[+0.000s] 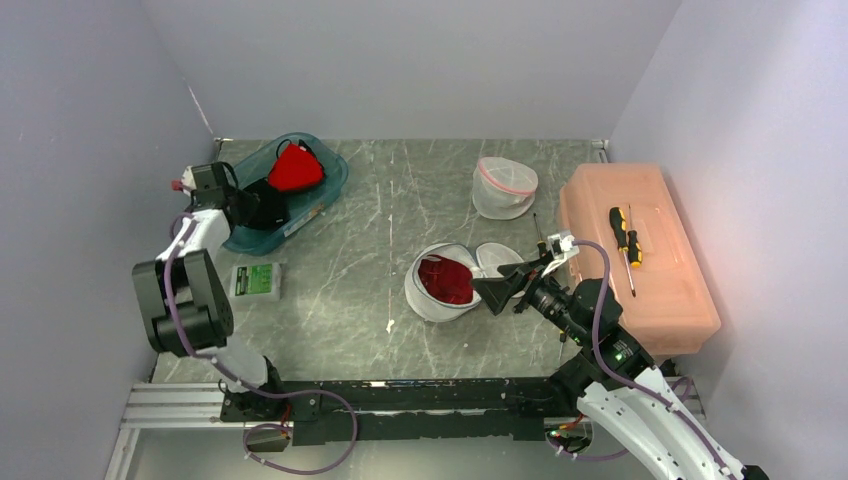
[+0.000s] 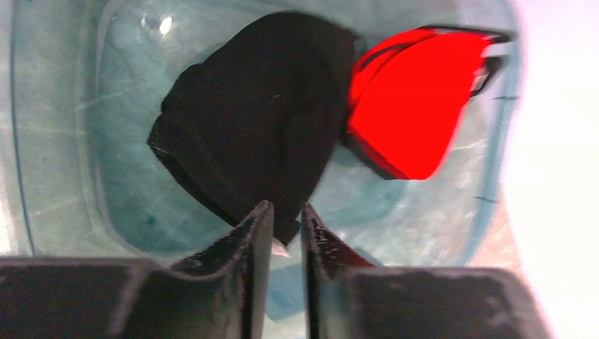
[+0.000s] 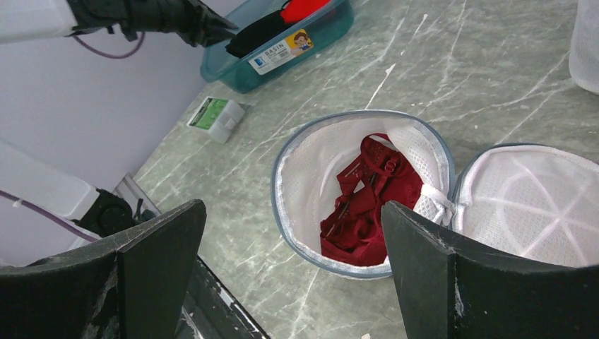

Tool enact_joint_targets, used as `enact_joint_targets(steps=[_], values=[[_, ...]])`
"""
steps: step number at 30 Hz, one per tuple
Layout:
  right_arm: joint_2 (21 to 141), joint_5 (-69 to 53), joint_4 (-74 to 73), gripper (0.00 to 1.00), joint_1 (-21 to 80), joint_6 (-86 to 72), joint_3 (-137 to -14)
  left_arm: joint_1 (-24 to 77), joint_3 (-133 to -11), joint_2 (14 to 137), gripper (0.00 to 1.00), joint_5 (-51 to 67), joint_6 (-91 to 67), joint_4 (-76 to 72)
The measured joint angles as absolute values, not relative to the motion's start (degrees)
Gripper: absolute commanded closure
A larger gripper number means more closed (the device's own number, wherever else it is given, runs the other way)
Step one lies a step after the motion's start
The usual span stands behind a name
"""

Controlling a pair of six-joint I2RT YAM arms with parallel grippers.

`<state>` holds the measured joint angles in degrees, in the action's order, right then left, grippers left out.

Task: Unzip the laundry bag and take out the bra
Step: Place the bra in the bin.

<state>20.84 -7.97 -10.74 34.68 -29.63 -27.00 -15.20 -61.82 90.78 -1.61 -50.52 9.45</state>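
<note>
Right tool [image 3: 293, 226], wide apart, hovers over dark-red lace bra [image 3: 364, 201] in unzipped white mesh bag [image 3: 311, 159]; probably limp, light: pinch bunched middle.

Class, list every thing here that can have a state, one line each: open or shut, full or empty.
Near laundry bag: unzipped, lying open.
Bra: inside that bag.
Far laundry bag: looks zipped shut.
Basin: holds black garment and red garment.
Orange box: lid shut.
Left gripper: jaws nearly together over basin, grip unclear.
Right gripper: open wide above near bag.
</note>
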Motion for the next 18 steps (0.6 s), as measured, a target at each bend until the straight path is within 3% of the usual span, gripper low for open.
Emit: enact_joint_targets(steps=[7,11,15,18], values=[[20.51,-7.92,-11.20,0.00,34.68,-29.56,-27.07,-15.25,-61.95,99.04,0.88,-2.68,-50.24,11.20],[21.04,-7.92,-12.45,0.00,34.68,-29.54,-27.94,-15.31,-61.10,98.74,0.87,-3.88,-50.50,11.00],[21.87,-7.05,-13.82,0.00,34.68,-29.58,-29.54,-15.29,-58.13,93.76,0.77,-2.87,-51.20,11.84],[22.24,-5.93,-13.78,0.00,34.68,-30.26,-30.17,-13.76,-56.60,85.30,0.59,-2.50,-51.59,13.30]])
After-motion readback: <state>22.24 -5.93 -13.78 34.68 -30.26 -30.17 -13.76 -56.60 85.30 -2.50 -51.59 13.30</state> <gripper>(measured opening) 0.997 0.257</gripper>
